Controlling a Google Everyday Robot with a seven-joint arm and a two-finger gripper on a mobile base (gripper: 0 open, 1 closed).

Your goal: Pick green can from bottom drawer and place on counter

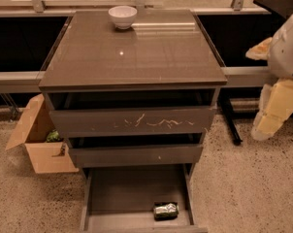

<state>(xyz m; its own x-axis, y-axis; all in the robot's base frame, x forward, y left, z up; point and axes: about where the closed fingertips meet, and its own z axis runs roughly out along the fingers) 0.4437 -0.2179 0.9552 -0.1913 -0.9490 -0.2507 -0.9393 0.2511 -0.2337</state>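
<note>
The approach seemed barely begun. The green can (166, 210) lay in the open bottom drawer (129, 188), lower middle of frame. The end effector (272, 115) hung at the right edge, well apart, its jaws open. The next move called for lowering it toward the can.

No legible txt or labels, incl. on gripper (267, 126) at right
</note>
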